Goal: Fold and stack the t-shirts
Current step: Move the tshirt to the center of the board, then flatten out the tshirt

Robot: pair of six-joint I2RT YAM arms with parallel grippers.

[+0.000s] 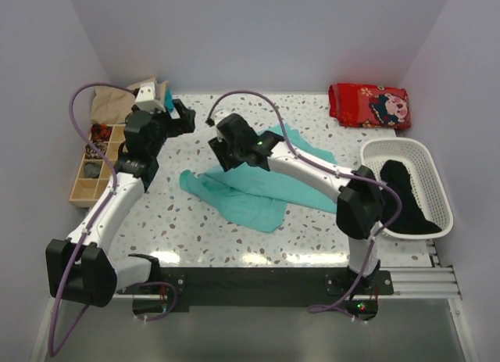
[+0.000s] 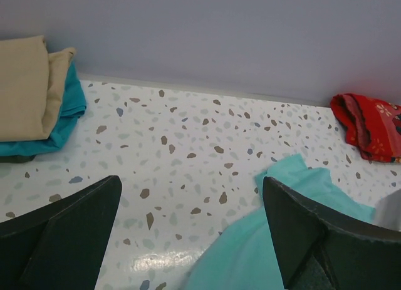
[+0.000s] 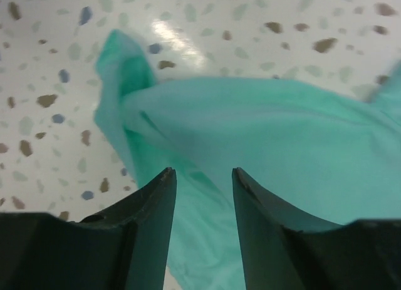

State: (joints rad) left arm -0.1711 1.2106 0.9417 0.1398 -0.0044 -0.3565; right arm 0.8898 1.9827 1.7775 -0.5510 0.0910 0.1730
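A teal-green t-shirt (image 1: 258, 191) lies crumpled and partly spread in the middle of the speckled table. My right gripper (image 1: 219, 155) hangs over its far left part. In the right wrist view its jaws (image 3: 203, 174) are open, well above a ridge of the teal fabric (image 3: 263, 133), gripping nothing. My left gripper (image 1: 185, 116) is at the back left, wide open and empty (image 2: 192, 180), over bare table with the shirt's edge (image 2: 276, 240) by its right finger. A folded tan shirt (image 2: 22, 89) rests on a folded teal one (image 2: 70, 105) at the back left (image 1: 113, 104). A black garment (image 1: 402, 191) lies in the basket.
A white laundry basket (image 1: 437, 182) stands at the right edge. A red patterned cloth (image 1: 369, 105) lies at the back right, also in the left wrist view (image 2: 369, 124). A wooden compartment box (image 1: 92, 168) sits at the left edge. Walls close the back and sides.
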